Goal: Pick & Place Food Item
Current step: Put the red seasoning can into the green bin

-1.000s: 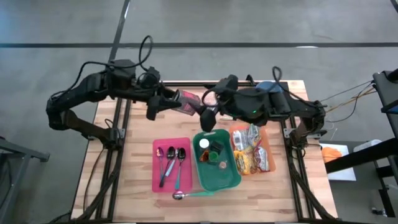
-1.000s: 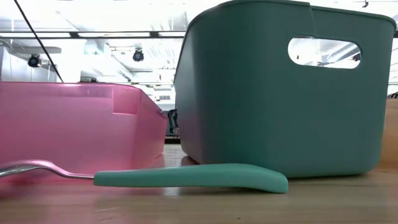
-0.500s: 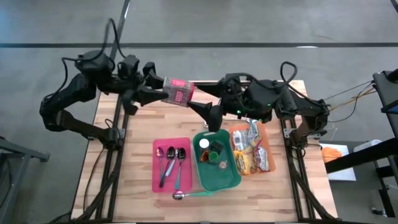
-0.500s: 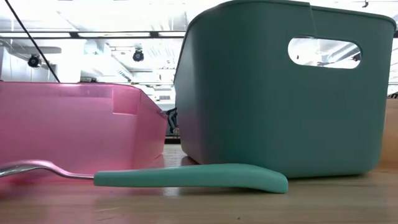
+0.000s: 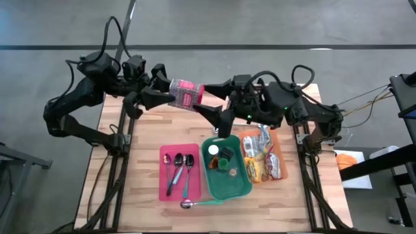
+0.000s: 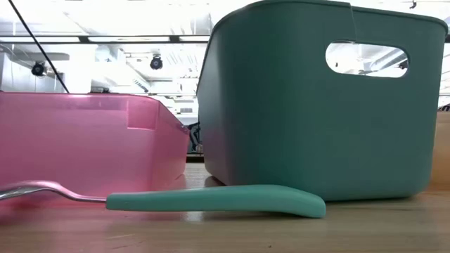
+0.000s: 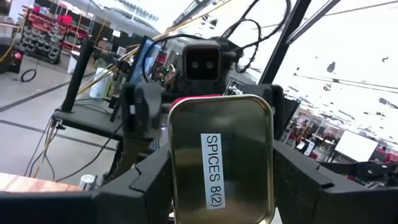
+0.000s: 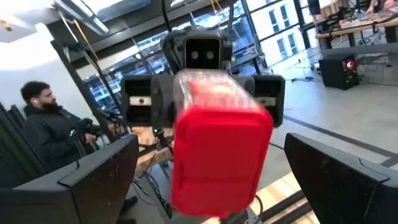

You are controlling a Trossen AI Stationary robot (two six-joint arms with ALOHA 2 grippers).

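Right up front in the low view: teal-handled spoon (image 6: 214,201) flat on the wooden counter (image 6: 281,232), lower middle of the frame. Just behind it, pink tray (image 6: 84,140) at left and teal bin (image 6: 316,105) at right.

From above, same pink tray holding three spoons (image 5: 179,170), lower center. Teal bin next to it with a few small items inside, then an orange tray (image 5: 278,151) stuffed with food packets (image 5: 260,159) on its right.

Farther up the overhead frame, upper center: spice tin (image 5: 185,95), red-and-pink, held up off the counter on its side. Left end effector (image 5: 170,93) clamped on the tin's left end, fingers on either side of the metal base labelled "SPICES 8(2)" in the left wrist view. Right end effector (image 5: 211,104) just right of the tin, fingers spread wide apart, pointed at the red end, not gripping. A person (image 8: 46,134) sitting way back in the room, left edge of the right wrist view.
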